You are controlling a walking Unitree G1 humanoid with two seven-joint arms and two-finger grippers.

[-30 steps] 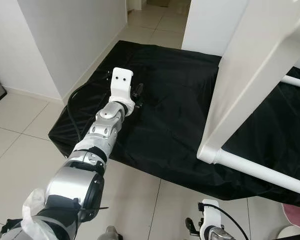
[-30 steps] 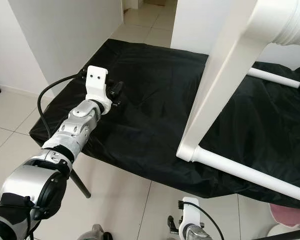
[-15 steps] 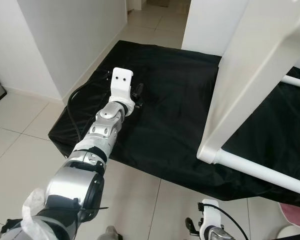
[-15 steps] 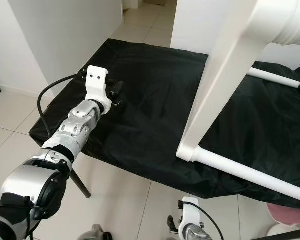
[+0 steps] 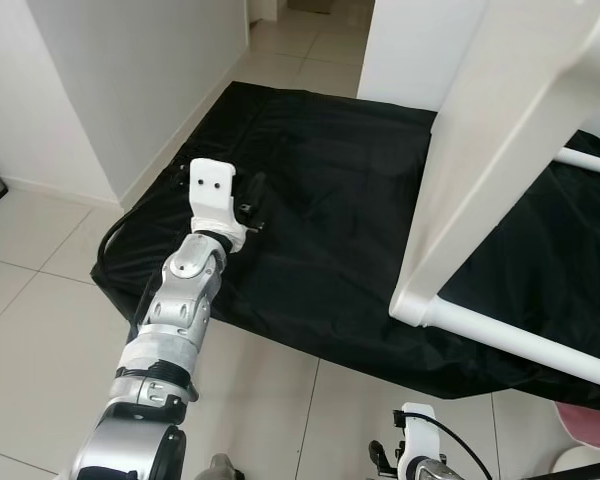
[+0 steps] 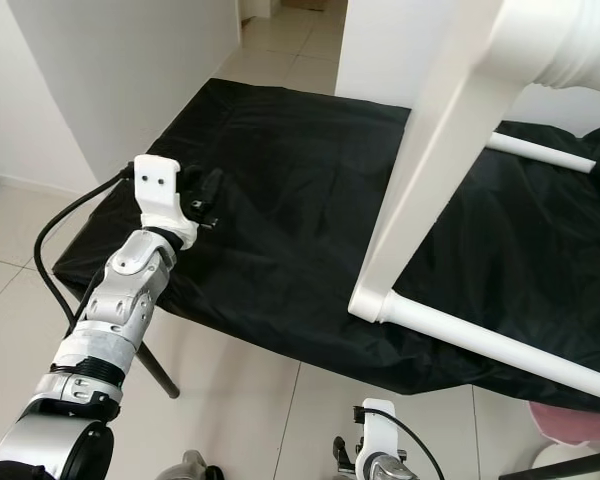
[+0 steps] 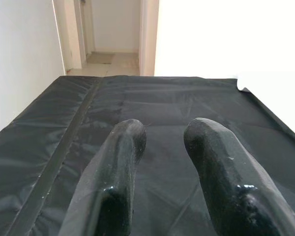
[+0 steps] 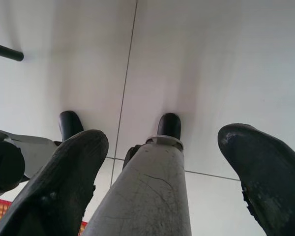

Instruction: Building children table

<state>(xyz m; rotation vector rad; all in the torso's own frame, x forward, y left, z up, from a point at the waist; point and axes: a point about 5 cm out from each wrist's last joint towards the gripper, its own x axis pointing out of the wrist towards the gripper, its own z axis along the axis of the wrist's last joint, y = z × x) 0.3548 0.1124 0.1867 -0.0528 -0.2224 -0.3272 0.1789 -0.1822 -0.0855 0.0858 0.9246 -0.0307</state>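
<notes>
1. Since a second ago, left gripper [image 5: 248, 197] shifted toward robot's left, arm stretched straighter over black sheet [image 5: 340, 190].
2. Left fingers [image 7: 124, 162] parted slightly, grasping nothing, hovering low above sheet.
3. White table frame [image 5: 500, 160] stands on sheet at right, leg and round rail [image 5: 525, 340] joined, well apart from left gripper.
4. Right gripper [image 8: 157, 162] hangs low over floor tiles [image 8: 187, 59], fingers spread wide, empty.

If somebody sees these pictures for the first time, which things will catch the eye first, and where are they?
The big white table frame stands out first, tilted on the right with its leg end resting on the black cloth that covers a raised table. Next comes the left gripper, stretched out low over the cloth's left part, fingers slightly apart and holding nothing. The right gripper hangs low over the white floor tiles.
</notes>
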